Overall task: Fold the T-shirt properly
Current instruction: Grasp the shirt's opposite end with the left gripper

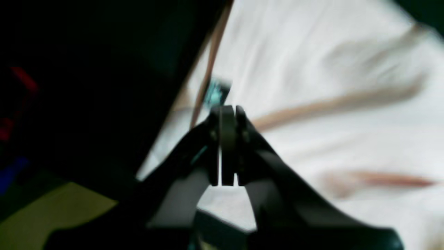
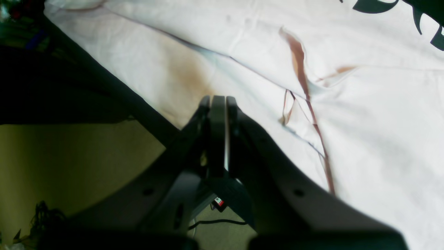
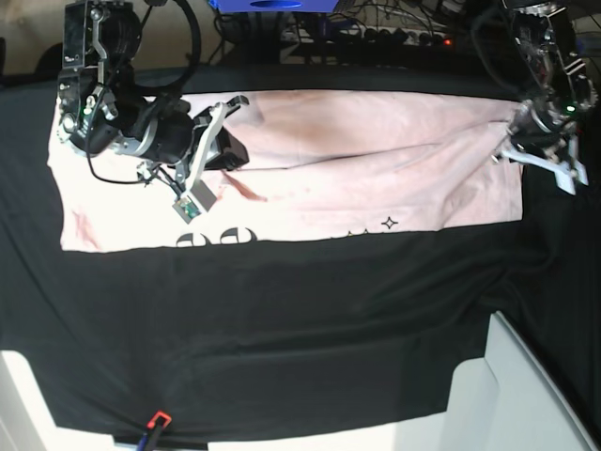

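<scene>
Pink T-shirt (image 3: 357, 178) spread on black table cloth (image 3: 300, 319), black lettering (image 2: 416, 17) cut off, unreadable; left gripper (image 1: 227, 114) and right gripper (image 2: 218, 102) both clenched, grasping nothing visible.

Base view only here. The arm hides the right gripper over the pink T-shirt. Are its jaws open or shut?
Observer: Shut. In the right wrist view, the right gripper has its jaws pressed together above the pale pink cotton T-shirt. No fabric shows between them.
Operator: Left one?
Observer: The left gripper is shut too, at the shirt's edge. That view is blurred, so I cannot tell whether it pinches fabric.
Operator: Creases near the right gripper?
Observer: Yes. A long raised wrinkle runs beside its tip, below the black lettering.
</scene>
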Robot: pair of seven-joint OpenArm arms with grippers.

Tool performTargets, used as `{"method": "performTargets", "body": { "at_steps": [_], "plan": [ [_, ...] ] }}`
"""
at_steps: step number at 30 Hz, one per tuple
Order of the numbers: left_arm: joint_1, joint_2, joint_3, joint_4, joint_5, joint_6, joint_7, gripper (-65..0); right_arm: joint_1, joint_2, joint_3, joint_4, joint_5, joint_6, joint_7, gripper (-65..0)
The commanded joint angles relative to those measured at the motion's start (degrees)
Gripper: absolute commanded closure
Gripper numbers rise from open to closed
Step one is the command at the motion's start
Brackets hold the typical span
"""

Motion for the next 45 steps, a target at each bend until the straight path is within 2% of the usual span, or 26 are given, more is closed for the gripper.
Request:
{"method": "performTargets", "body": {
  "at_steps": [1, 3, 4, 7, 9, 12, 14, 18, 20, 27, 32, 36, 39, 42, 45],
  "plan": [
    [0.58, -0.92, -2.83, 2.21, 0.2, 0.32, -1.2, 0.0, 0.47, -0.12, 0.03, 0.92, 1.21, 0.18, 1.05, -0.9],
    [0.58, -1.09, -5.56, 2.74, 0.2, 0.23, -0.59, -2.2, 0.47, -0.12, 0.03, 0.92, 1.21, 0.18, 1.05, -0.9],
    [0.23, -1.27, -6.52, 2.74, 0.2, 0.23, 0.99, -6.9, 0.47, -0.12, 0.03, 0.92, 1.21, 0.18, 1.05, -0.9],
    [0.14, -1.44, -8.9, 3.18, 0.2, 0.14, 4.69, -31.1, 0.47, 0.05, 0.03, 0.92, 1.12, 0.18, 1.05, -0.9],
    [0.14, -1.44, -9.78, 3.09, 0.2, 0.14, 4.95, -44.0, 0.47, 0.05, 0.03, 0.92, 1.21, 0.18, 1.05, -0.9],
    [0.05, -1.97, -9.78, 2.48, 0.12, -1.44, 4.95, -56.8, 0.47, 0.05, 0.03, 0.92, 1.21, 0.18, 1.05, -0.9],
    [-1.0, -2.06, -9.86, 1.25, 0.12, -5.75, 4.95, -63.7, 0.38, 0.05, 0.03, 0.92, 1.12, 0.18, 1.05, -0.9],
    [-5.4, -2.15, -13.64, -7.28, 0.12, -13.57, 4.69, -65.0, 0.21, 0.14, 0.03, 0.92, 1.12, 0.18, 1.05, -0.9],
    [-7.77, -2.23, -14.96, -11.59, 0.38, -15.33, 4.69, -65.0, 0.03, 0.14, 0.03, 0.92, 1.03, 0.18, 1.05, -0.9],
    [-10.67, -3.29, -15.14, -15.81, 0.56, -15.51, 4.51, -65.0, -0.23, 0.14, 0.03, 0.92, 0.94, 0.18, 1.05, -0.9],
    [-13.75, -6.19, -14.88, -20.99, 0.64, -15.6, 4.51, -65.0, -0.23, 0.14, 0.03, 0.92, 0.94, 0.18, 1.05, -0.9],
    [-16.12, -6.81, -14.35, -26.27, 0.64, -16.12, 4.42, -65.0, -0.23, 0.14, 0.03, 0.92, 1.03, 0.18, 1.05, -0.9],
    [-16.74, -7.25, -8.99, -28.91, 0.64, -18.67, 1.08, -65.0, -0.23, 0.14, 0.03, 0.92, 1.03, 0.18, 1.05, -0.9],
    [-16.91, -7.51, -4.77, -32.86, 0.56, -18.67, -2.61, -65.0, -0.23, 0.14, 0.03, 0.92, 1.12, 0.18, 1.05, -0.9],
    [-17.0, -7.16, -3.62, -35.24, 0.38, -18.76, -4.37, -65.0, -0.23, 0.14, 0.03, 0.92, 1.03, 0.27, 1.05, -0.9]
  ]
}}
